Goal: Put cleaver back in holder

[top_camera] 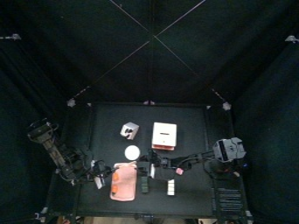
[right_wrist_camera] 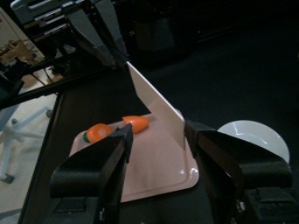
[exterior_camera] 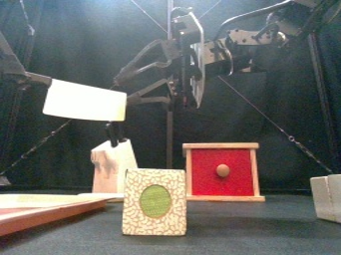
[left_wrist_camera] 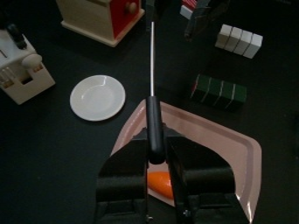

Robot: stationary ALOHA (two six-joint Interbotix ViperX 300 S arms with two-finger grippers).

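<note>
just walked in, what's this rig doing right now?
The left gripper is shut on the cleaver, holding it in the air above the pink cutting board. The knife holder stands further back on the table, beside a red box. The right gripper hovers open nearby, holding nothing.

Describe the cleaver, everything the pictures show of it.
The cleaver has a broad, pale rectangular blade and a dark handle. The left claw is shut on the handle and holds it in the air, blade edge-on in the left wrist view, above the pink cutting board. It touches nothing else. An orange piece lies on the board under it. The right claw is open beside it. The holder stands apart.
</note>
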